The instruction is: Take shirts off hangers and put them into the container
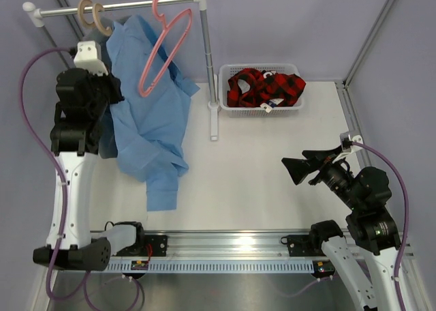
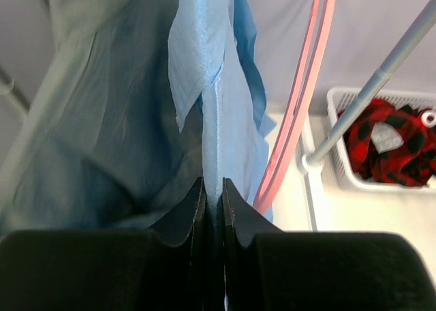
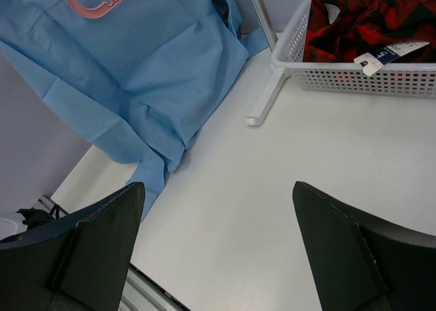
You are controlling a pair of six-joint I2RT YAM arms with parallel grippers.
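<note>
A light blue shirt (image 1: 146,120) hangs from the rack's rail and trails onto the table. My left gripper (image 2: 213,188) is shut on a fold of it, close by its upper left edge (image 1: 107,71). A pink hanger (image 1: 163,45) hangs bare on the rail in front of the shirt, and two tan hanger hooks (image 1: 92,14) sit further left. A red-and-black plaid shirt (image 1: 267,86) lies in the white mesh container (image 1: 226,105) at the back. At the right, my right gripper (image 1: 300,168) is open over bare table (image 3: 218,236).
The rack's upright post (image 1: 206,52) and white foot (image 1: 214,123) stand between the blue shirt and the container. Greyer fabric (image 2: 82,86) hangs left of the pinched fold; I cannot tell whether it is a separate shirt. A metal rail (image 1: 225,246) runs along the near edge.
</note>
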